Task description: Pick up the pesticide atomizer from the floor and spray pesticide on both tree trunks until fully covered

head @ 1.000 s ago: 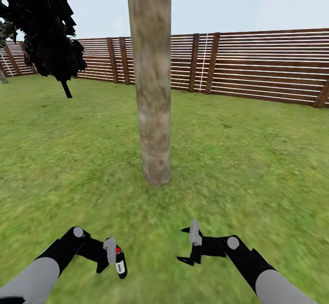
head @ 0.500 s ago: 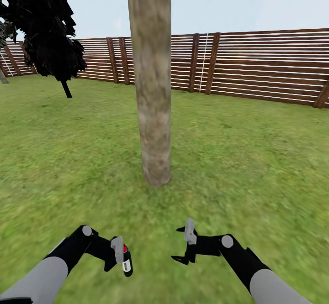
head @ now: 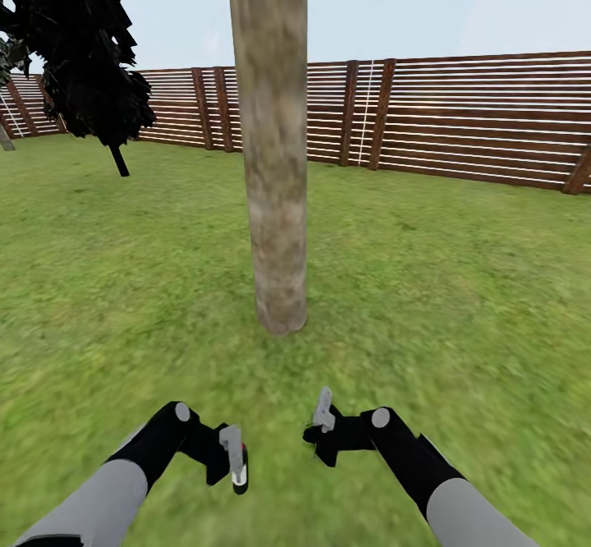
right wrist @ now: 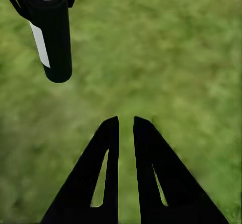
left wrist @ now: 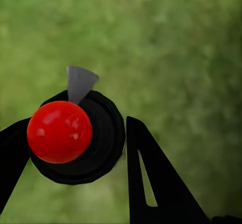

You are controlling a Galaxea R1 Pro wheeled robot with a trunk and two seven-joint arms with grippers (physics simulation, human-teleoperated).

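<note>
The left tool (head: 235, 466) clamped the sprayer (left wrist: 75, 135); the right tool (right wrist: 126, 133) hung nearly closed, empty. Spraying seemed next: raise its nozzle toward the trunk (head: 275, 202).

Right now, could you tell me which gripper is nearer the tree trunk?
Right. The right gripper sits well short of the tree trunk; the left gripper, shut on the spray bottle, is lower and further back.

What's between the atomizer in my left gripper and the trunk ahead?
Only grass: the head view shows bare lawn from the atomizer in the left gripper to the tree trunk.
</note>
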